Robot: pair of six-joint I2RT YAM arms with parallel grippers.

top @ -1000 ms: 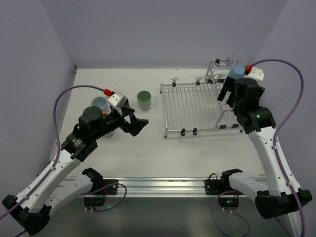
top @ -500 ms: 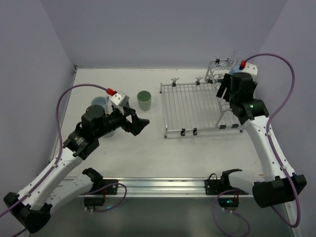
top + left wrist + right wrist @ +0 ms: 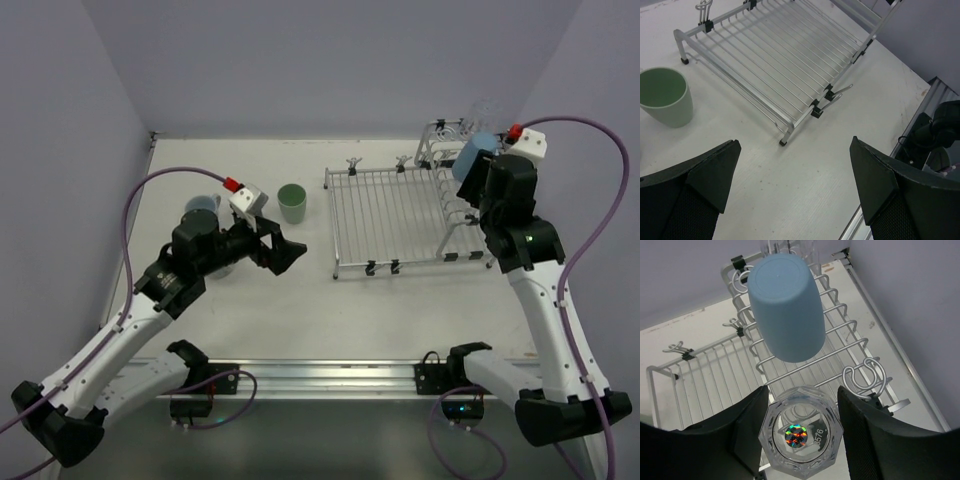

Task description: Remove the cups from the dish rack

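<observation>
My right gripper [image 3: 801, 437] was pressed in on a clear glass [image 3: 800, 415], one finger against each side, the glass's faceted end facing my wrist. Just beyond my fingertips, a light blue tumbler [image 3: 788, 305] sat bottom-up on the raised slotted part of the dish rack [image 3: 705, 372]. My left gripper [image 3: 795, 195] hung spread wide over the table [image 3: 805, 165], holding nothing. The pale green tumbler [image 3: 665, 97] stood upright ahead of my left finger, beside the rack's flat grid.
</observation>
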